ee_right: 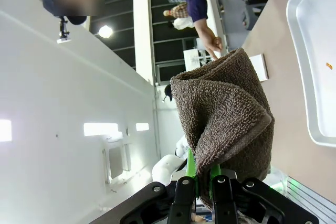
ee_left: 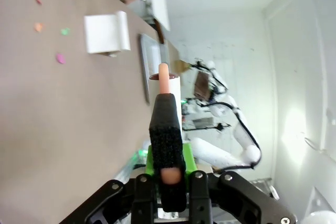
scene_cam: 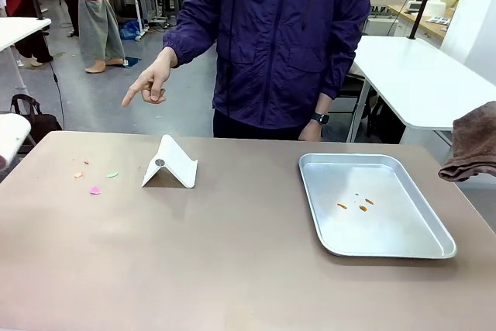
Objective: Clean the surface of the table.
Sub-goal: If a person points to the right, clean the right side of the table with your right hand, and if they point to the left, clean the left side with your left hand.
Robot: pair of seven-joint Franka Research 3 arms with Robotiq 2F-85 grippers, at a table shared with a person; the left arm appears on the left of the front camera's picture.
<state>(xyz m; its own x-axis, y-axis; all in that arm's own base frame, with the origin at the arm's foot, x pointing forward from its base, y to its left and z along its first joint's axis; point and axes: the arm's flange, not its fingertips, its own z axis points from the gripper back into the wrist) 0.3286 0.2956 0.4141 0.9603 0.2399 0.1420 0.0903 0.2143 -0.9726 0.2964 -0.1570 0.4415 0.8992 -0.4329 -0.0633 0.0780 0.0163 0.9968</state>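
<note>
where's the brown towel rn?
Front view: the brown towel hangs at the far right edge, above the table, just right of the metal tray. Right wrist view: the right gripper is shut on it.

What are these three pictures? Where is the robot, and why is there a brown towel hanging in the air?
These pictures come from a robot with two arms. One camera sits between the arms and looks across the brown table at a person in a dark jacket, who is pointing down with one hand. The other two cameras ride on the robot's wrists, so their pictures look tipped sideways.

The robot's right hand is shut on a brown towel. That is the towel at the right edge of the front picture. The left hand is shut too, with a black and orange thing between its fingers.

On the table lie some small coloured scraps, a folded white card and a silver tray with a few orange crumbs in it.
</note>
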